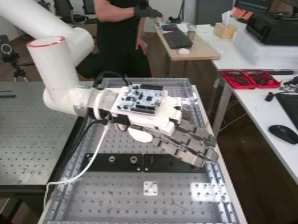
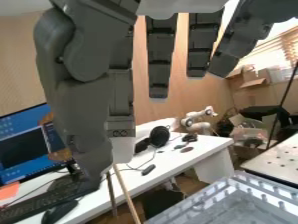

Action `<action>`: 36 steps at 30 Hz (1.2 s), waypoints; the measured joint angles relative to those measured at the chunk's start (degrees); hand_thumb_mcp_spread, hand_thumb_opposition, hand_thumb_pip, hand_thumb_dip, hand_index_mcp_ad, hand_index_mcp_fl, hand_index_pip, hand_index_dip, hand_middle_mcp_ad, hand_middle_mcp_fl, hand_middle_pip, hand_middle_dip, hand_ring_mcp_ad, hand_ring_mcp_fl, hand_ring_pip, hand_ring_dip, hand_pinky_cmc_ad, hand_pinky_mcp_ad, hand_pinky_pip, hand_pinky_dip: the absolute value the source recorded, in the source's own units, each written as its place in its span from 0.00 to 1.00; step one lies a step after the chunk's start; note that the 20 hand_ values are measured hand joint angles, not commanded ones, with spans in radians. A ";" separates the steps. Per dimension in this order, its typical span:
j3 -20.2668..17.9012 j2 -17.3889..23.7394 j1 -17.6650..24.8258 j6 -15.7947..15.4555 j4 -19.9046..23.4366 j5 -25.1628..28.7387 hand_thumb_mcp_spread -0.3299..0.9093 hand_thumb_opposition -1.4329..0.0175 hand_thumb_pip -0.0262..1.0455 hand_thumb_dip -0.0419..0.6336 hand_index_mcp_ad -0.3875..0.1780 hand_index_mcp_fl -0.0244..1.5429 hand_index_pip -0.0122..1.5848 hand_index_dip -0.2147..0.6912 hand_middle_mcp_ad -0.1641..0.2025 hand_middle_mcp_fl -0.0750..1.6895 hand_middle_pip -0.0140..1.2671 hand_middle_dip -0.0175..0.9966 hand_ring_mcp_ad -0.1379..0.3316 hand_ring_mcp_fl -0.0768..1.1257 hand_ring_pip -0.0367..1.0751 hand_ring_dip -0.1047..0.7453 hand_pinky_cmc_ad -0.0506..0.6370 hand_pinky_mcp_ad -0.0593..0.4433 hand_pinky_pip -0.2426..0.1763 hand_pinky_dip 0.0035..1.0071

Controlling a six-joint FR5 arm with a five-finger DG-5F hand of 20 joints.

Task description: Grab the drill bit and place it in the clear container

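My dark grey hand [image 1: 189,145] is positioned above the perforated grey metal bench [image 1: 126,200], fingertips directed toward its right edge in the high view. My fingers [image 2: 159,60] are extended nearly straight, spaced slightly apart. The clear plastic tray with a ridged rim [image 2: 243,186] is below my hand. Red open trays [image 1: 239,87] rest on the adjacent white table [image 1: 251,116]. Drill bit location: I cannot tell.
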 joint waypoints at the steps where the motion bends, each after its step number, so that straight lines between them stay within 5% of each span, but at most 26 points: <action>1: -0.39 0.84 0.24 -0.22 0.25 -0.35 0.76 0.34 0.38 0.39 0.31 0.65 0.61 0.48 0.59 0.29 0.10 0.33 0.67 0.22 0.12 0.29 0.66 0.45 0.62 0.19; 18: -4.63 9.05 6.04 -2.68 1.72 -9.99 0.76 0.33 0.38 0.39 0.33 0.67 0.57 0.50 0.59 0.29 0.10 0.34 0.67 0.22 0.12 0.30 0.67 0.45 0.62 0.19; 36: -2.42 5.78 11.94 0.37 0.14 -17.68 0.76 0.33 0.38 0.39 0.33 0.67 0.57 0.50 0.59 0.29 0.10 0.34 0.67 0.23 0.12 0.30 0.67 0.45 0.62 0.19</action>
